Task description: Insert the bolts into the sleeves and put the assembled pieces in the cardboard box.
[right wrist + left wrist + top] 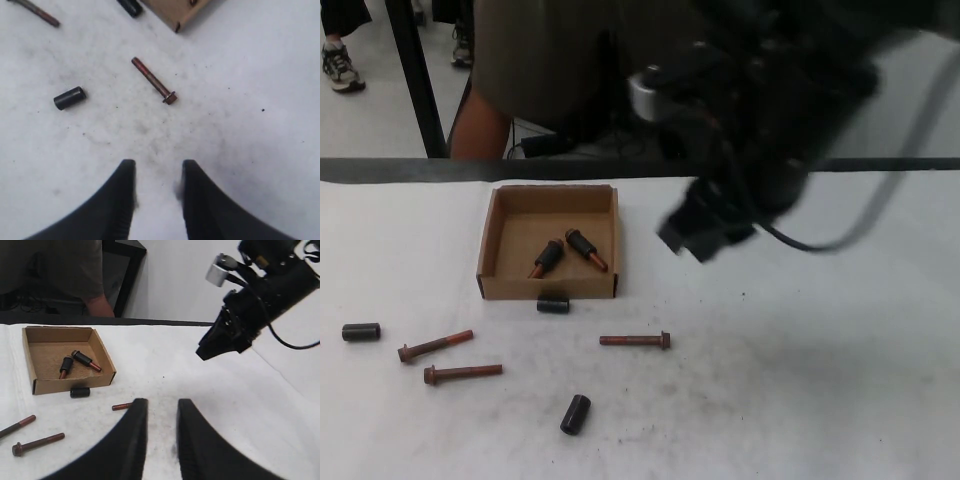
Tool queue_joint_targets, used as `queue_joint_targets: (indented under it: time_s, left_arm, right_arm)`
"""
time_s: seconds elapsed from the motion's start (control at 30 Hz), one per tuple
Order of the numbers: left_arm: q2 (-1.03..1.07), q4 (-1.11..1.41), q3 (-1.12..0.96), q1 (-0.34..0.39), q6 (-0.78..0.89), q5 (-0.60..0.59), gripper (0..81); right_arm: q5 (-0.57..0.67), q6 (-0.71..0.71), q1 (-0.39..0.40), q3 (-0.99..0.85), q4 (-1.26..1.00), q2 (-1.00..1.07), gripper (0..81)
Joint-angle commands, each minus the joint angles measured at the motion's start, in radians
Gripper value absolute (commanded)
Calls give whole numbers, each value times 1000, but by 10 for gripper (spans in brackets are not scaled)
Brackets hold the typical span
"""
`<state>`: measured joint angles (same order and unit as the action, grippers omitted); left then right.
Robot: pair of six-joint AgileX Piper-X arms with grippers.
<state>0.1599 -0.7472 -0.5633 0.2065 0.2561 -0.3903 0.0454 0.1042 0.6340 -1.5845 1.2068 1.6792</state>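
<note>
right wrist view: right gripper (158,165) parted and empty; a pickup seems due, next lowering onto the upper-centre bolt (154,80).

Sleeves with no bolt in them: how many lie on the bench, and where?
3. The left sleeve lies far left on the bench; the middle sleeve just in front of the cardboard box; the near sleeve closest to the camera. None seems hidden.

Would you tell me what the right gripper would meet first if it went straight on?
Probably the bare bench ahead of the right gripper, just short of the nearest bolt; depth is unclear.
</note>
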Motion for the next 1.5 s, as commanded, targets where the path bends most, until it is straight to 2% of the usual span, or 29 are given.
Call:
queue_joint_targets:
  time_s: [0.0, 0.33, 0.57, 0.63, 0.7, 0.8, 0.93, 1.13, 1.33, 1.47]
  left_arm:
    - [-9, 3, -9, -2, -3, 8, 203]
    - [-9, -59, -9, -2, -3, 8, 203]
    - [-9, -64, -9, -2, -3, 8, 203]
    - [-9, -64, -9, -2, -3, 8, 203]
    - [-9, -64, -9, -2, -3, 8, 203]
    - [-9, -52, -9, -2, -3, 8, 203]
    - [-9, -4, -9, -2, -3, 23, 203]
    - [-9, 44, -11, -2, -3, 128, 203]
    - [-9, 50, -11, -2, -3, 128, 203]
    - [-9, 50, -11, -2, -3, 128, 203]
  right_arm:
    - [4, -52, 22, 184, -45, -174, 312]
    - [4, -221, 92, 511, -54, -528, 312]
    - [15, -285, 96, 556, -54, -617, 312]
    - [66, -288, 96, 558, -77, -617, 312]
    - [121, -359, 96, 563, -126, -614, 312]
    - [165, -541, 96, 571, -223, -597, 312]
    - [184, -687, 98, 571, -305, -528, 312]
    - [203, -853, 149, 569, -455, -364, 312]
    - [185, -1017, 205, 532, -686, -156, 312]
    - [134, -1071, 221, 462, -729, -19, 312]
